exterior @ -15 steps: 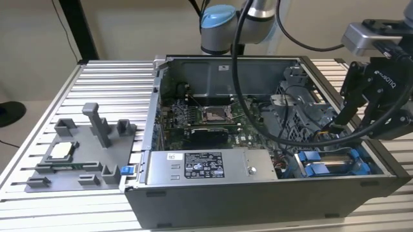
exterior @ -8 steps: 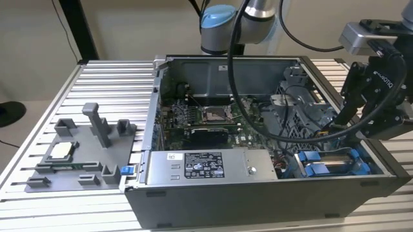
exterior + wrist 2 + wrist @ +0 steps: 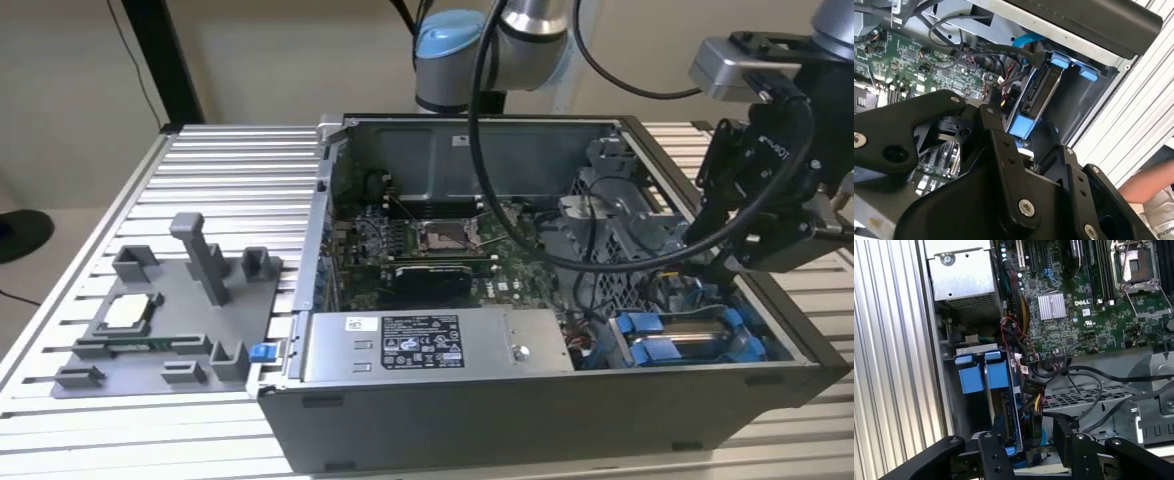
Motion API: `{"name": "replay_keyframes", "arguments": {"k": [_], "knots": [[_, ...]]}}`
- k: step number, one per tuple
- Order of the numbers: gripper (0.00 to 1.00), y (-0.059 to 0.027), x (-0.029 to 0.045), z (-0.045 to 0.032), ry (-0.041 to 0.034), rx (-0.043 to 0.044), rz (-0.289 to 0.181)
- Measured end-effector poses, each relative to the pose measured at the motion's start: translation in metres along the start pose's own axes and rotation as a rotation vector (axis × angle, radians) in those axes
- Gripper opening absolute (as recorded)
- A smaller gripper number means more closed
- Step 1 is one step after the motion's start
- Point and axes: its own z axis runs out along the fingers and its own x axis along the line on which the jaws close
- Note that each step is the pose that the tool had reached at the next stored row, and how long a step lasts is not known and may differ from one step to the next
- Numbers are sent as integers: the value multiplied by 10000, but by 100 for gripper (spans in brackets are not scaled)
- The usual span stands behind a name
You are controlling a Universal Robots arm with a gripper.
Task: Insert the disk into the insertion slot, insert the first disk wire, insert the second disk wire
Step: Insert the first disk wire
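Ribbed worktop (image 3: 227,160) borders the case (image 3: 534,420); gripper (image 3: 1026,130), jaws apart, hangs over the disk (image 3: 1041,92) in the insertion slot (image 3: 974,377), cables (image 3: 1004,50) close.

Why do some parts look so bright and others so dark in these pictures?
Second wrist view: the ribbed table glares almost white. First wrist view: the insertion slot lies in shadow. Exterior view: light is even, though the computer case is dim inside.

The arm (image 3: 461,45) stood at the table's (image 3: 227,160) far edge, arched out of the exterior view and descended at that view's right. Its gripper (image 3: 737,265) hung nearly vertical, low towards the table's near corner there, fingers (image 3: 991,442) parted.
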Motion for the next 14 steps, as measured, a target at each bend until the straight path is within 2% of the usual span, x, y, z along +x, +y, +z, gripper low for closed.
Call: {"name": "replay_keyframes", "arguments": {"k": [4, 11, 14], "knots": [[100, -40, -33, 19, 63, -34, 34], [100, -43, -42, 61, 184, -102, 265], [100, -38, -73, 86, 219, -128, 316]]}}
